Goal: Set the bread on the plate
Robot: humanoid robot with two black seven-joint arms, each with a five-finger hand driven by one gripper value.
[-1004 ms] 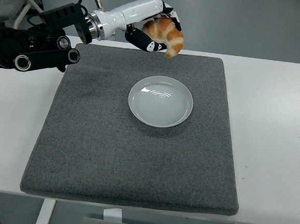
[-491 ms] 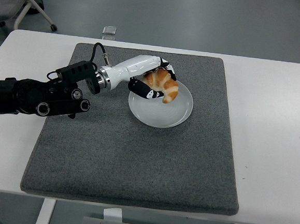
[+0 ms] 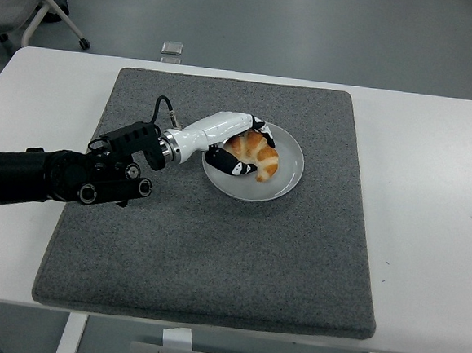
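White and black fingers of our left hand (image 3: 236,149) are closing around the bread (image 3: 256,154), a golden croissant, so we are still grasping it. The bread is sitting low inside the white plate (image 3: 289,181), toward the plate's left and far part, and it seems to be touching the plate's surface, though we cannot tell this for sure under the fingers. The plate is lying on the grey mat (image 3: 206,248), which is covering the middle of the white table (image 3: 430,208). Our right arm is not showing in the view.

We are judging that the placing step is almost finishing. The next move is asking us to loosen the fingers, let the bread rest by its own weight, and then lift the hand away without dragging the bread over the rim.

Compared with half a second ago, our arm is lying lower and nearer to the mat, and the bread is sitting deeper in the plate.
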